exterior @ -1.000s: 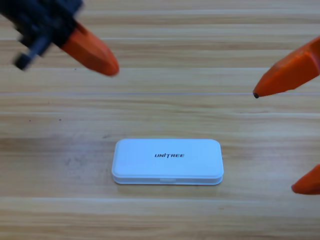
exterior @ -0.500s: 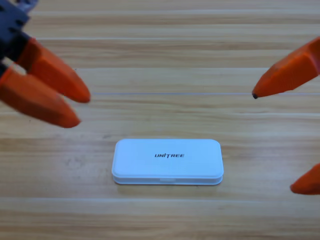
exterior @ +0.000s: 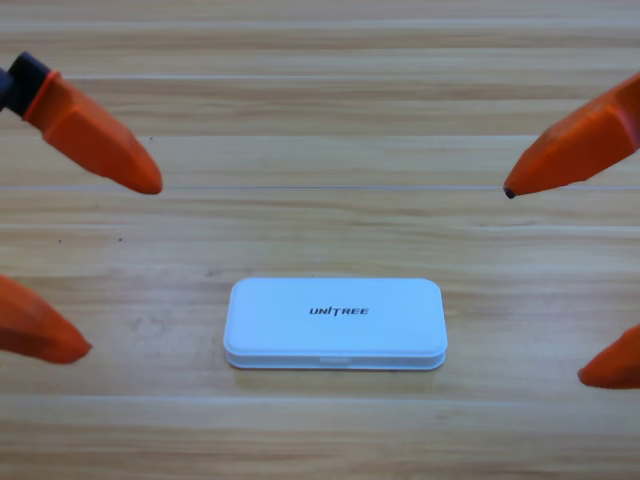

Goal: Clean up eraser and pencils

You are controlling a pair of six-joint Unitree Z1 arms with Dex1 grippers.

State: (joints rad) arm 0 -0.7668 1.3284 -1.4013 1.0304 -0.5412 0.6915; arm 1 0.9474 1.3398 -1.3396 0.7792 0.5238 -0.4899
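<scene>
A white case [exterior: 335, 323] with its lid down lies flat in the middle of the wooden table, printed with a dark logo. The eraser and both pencils are out of view. My left gripper [exterior: 118, 268] waits at the left edge, open, one orange jaw high and the other low, nothing between them. At the right edge my right gripper [exterior: 545, 283] is open too, its jaws spread wide and empty. Both stand well apart from the case.
Only bare wooden planks [exterior: 320, 120] surround the case, with the jaws' tips reaching in from both sides.
The left gripper has drawn back to the left edge and spread its jaws far apart. The right gripper and the case have stayed where they were.
</scene>
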